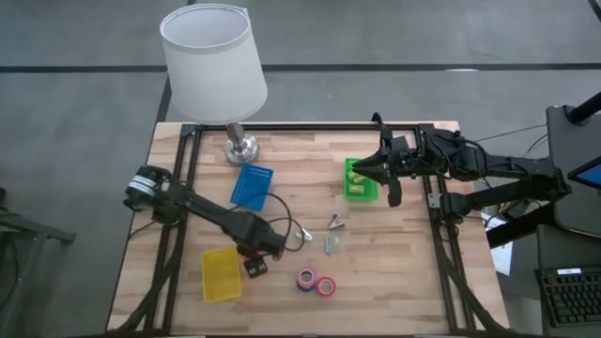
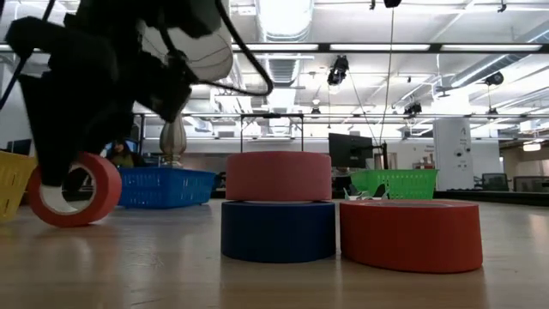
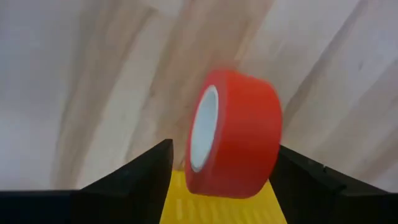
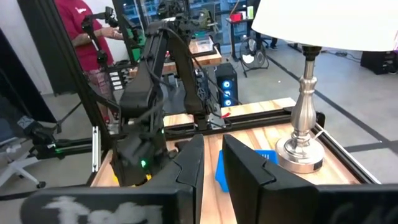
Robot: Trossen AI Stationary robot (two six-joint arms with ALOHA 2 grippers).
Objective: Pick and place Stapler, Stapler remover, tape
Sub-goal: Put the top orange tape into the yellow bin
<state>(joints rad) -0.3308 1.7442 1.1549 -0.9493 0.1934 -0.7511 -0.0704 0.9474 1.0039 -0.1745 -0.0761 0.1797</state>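
Note:
My left gripper (image 1: 255,263) is open, fingers pointing down, just right of the yellow tray (image 1: 221,274). A red tape roll (image 3: 233,137) stands on its edge between the fingers, one flat face toward each finger. A gap shows at its hole side. In the low view the red tape roll (image 2: 73,190) seems to rest on the table. A pink roll (image 2: 279,176) lies on a blue roll (image 2: 279,230), with another red roll (image 2: 412,233) beside them. My right gripper (image 1: 368,171) hovers over the green tray (image 1: 360,180); its fingers (image 4: 212,168) stand a narrow gap apart, empty. My left gripper stands astride the red tape roll from above. The roll's closed-side face (image 3: 273,124) lies right by one finger (image 3: 298,171); I cannot tell whether they touch. The other finger (image 3: 152,168) is apart from the roll.
A lamp with a white shade (image 1: 214,61) stands on its base (image 1: 240,148) at the far left. A blue tray (image 1: 252,186) lies near it. Small metal items (image 1: 334,235) lie mid-table. The stacked rolls (image 1: 306,278) and the red roll (image 1: 326,286) lie near the front.

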